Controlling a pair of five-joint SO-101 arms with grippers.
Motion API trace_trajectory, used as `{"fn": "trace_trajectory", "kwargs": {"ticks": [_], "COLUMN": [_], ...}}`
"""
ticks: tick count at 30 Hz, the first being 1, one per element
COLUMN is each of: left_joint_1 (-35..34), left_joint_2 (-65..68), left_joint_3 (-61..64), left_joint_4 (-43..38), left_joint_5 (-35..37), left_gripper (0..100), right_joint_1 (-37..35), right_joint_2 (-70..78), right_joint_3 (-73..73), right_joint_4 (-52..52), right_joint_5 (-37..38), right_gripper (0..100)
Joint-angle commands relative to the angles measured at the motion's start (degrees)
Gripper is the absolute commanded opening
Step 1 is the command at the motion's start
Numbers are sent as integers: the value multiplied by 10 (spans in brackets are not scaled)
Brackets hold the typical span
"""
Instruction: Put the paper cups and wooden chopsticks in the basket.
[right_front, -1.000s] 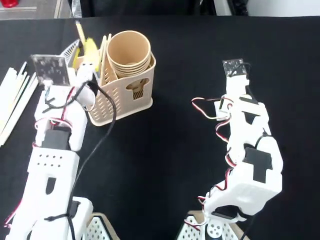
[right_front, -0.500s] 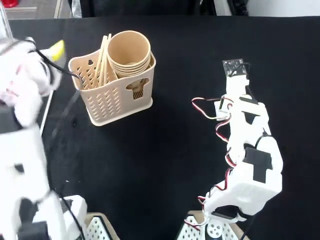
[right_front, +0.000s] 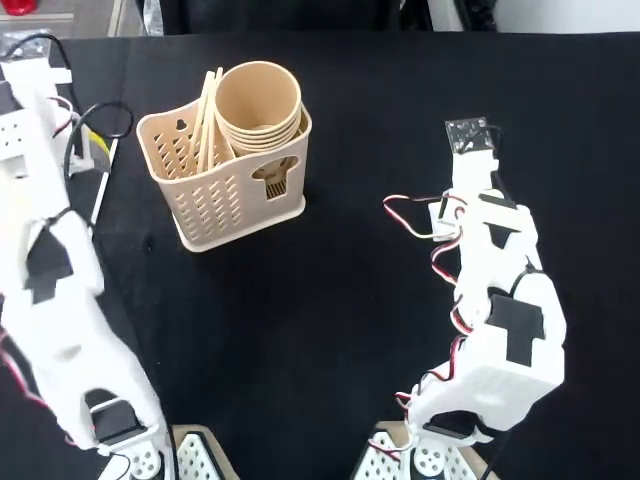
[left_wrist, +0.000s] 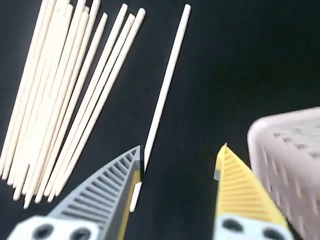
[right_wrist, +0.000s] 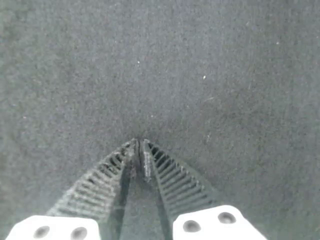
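Overhead cam, L wrist close — share basket (right_front: 232, 200).

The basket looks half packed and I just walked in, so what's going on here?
The basket holds stacked paper cups and a few chopsticks. The left claw hangs open over a lone chopstick beside a loose pile on the black table, near the basket. The right claw is shut over bare table, holding nothing.

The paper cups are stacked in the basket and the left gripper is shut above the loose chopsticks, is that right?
Not quite: the left gripper is open, not shut. The left wrist view shows its jaws spread apart above the loose chopsticks. The paper cups are stacked in the basket, as you said.
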Motion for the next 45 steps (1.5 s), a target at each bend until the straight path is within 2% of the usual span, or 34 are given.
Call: {"fn": "trace_trajectory", "kwargs": {"ticks": [1,6,11,13,16,19,24,26,34,38,41,45], "left_joint_1": [0,-4,-4,-2,-5,-7,-7,-6,-15,-36,-35,10], "left_joint_2": [121,295,388,403,414,411,390,367,169,26,-127,-339], "left_joint_3": [-142,-293,-392,-400,-404,-406,-458,-456,-453,-336,-128,103], "left_joint_4": [2,-4,16,25,22,26,54,52,55,58,56,33], "left_joint_5": [-6,-6,-15,-34,-43,-43,-39,-13,77,109,105,47], "left_gripper": [241,241,241,209,112,22,29,29,29,29,29,29], "right_joint_1": [1,1,1,1,1,1,1,1,1,1,1,1], "right_joint_2": [-31,-31,-31,-31,-31,-31,-31,-31,-31,-30,-30,-30], "right_joint_3": [-2,-2,-2,-2,-2,-2,-2,-2,-2,-3,-3,-3], "right_joint_4": [-3,-2,-2,-1,-1,-1,-2,-2,-3,-3,-3,-3], "right_joint_5": [5,5,5,5,5,5,5,5,5,5,5,5], "right_gripper": [14,14,14,14,14,14,14,14,14,14,14,14]}}
